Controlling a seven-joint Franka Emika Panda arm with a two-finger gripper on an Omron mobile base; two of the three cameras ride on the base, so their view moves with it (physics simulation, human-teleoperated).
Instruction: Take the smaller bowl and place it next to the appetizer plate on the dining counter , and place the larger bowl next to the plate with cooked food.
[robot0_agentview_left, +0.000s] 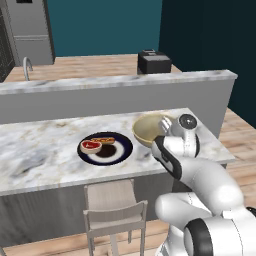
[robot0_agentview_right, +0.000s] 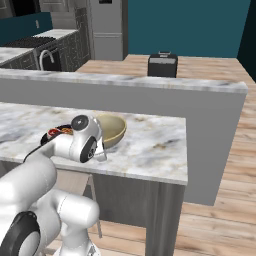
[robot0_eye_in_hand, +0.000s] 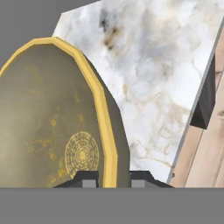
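Now second step in hand: larger bowl pinched by its golden rim between my fingertips, one inside, one outside. Bowl over dining counter, just right of plate with cooked food; whether base touches marble, cannot tell. Next, my judgement: settle bowl flat, spread fingers, lift gripper clear without tipping rim.
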